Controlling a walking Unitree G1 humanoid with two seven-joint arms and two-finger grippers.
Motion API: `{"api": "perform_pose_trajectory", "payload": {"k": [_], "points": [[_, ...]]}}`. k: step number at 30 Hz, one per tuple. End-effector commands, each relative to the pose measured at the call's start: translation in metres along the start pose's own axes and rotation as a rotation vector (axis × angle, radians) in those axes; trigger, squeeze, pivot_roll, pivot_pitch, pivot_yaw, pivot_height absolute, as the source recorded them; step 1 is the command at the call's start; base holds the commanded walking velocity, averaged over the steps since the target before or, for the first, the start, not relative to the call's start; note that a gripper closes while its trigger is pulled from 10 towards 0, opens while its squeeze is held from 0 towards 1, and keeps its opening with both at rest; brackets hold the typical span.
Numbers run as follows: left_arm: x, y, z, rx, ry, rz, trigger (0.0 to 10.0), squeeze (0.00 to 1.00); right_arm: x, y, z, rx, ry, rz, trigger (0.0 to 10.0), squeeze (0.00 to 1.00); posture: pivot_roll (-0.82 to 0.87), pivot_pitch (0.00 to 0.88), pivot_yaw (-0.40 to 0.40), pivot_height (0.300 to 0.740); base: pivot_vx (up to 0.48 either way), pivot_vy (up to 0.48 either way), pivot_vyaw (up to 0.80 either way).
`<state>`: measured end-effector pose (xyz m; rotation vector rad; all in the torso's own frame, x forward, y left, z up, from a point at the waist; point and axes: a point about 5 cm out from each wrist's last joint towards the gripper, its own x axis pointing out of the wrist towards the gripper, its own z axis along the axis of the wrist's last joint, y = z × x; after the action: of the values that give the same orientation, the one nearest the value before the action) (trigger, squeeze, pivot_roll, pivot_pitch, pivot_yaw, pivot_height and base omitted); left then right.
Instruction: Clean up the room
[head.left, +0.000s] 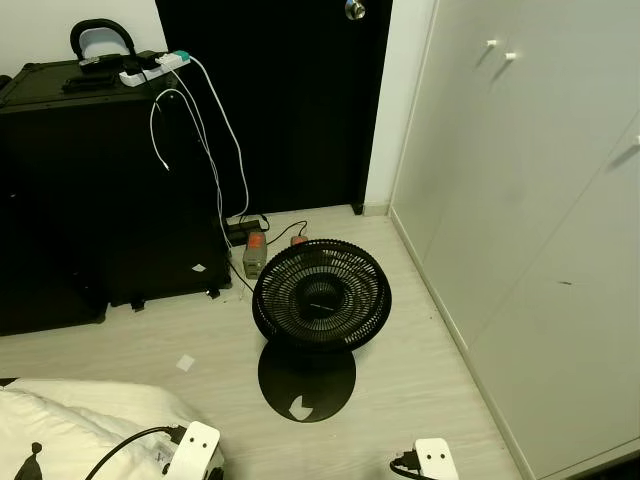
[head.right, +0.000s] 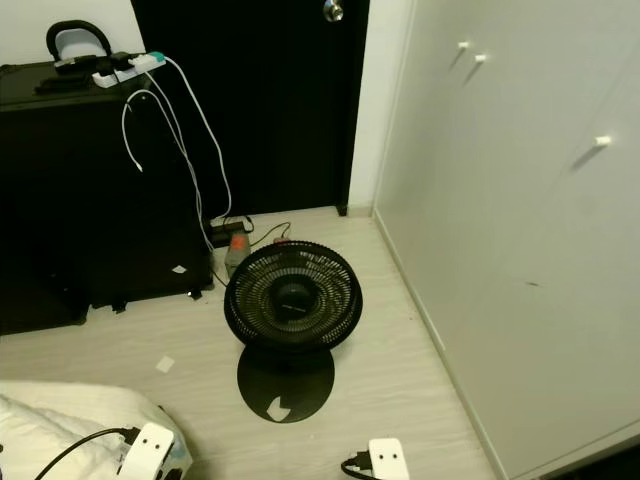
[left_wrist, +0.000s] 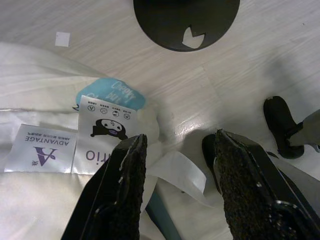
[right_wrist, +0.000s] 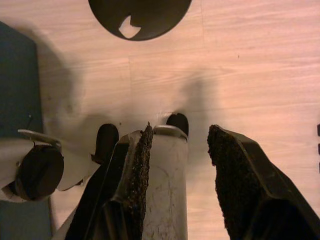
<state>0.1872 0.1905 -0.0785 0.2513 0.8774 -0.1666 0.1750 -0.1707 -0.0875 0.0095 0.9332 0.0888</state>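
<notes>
Clutter remains: fan (head.left: 321, 295) on the floor (head.left: 420, 370), paper scrap (head.left: 186, 363) and grey box unpicked, my left tool (left_wrist: 177, 172) and right tool (right_wrist: 180, 165) both spread, holding nothing.

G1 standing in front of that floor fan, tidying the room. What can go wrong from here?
1. The black fan sits on the floor right ahead, tilted over its round base; a step forward could knock it over.
2. White cables hang from the power strip on the black case down to the floor; snagging one could drag the strip off.
3. The grey box and plugs by the door are easy to kick.
</notes>
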Motion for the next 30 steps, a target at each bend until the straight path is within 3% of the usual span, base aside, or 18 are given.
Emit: {"api": "perform_pose_trajectory", "payload": {"k": [1, 30], "points": [[-0.0018, -0.0015, -0.0073, -0.009, 0.018, 0.002, 10.0, 0.0, -0.0001, 0.001, -0.0002, -0.004, -0.005, 0.008, 10.0, 0.0, -0.02, 0.0, 0.061, 0.74, 0.0, 0.0, 0.0], [-0.0041, -0.0031, -0.0139, -0.035, 0.017, 0.019, 10.0, 0.0, 0.001, 0.0057, 0.0028, -0.056, -0.004, 0.056, 10.0, 0.0, 0.02, 0.0, 0.022, 0.74, 0.0, 0.0, 0.0]]}}
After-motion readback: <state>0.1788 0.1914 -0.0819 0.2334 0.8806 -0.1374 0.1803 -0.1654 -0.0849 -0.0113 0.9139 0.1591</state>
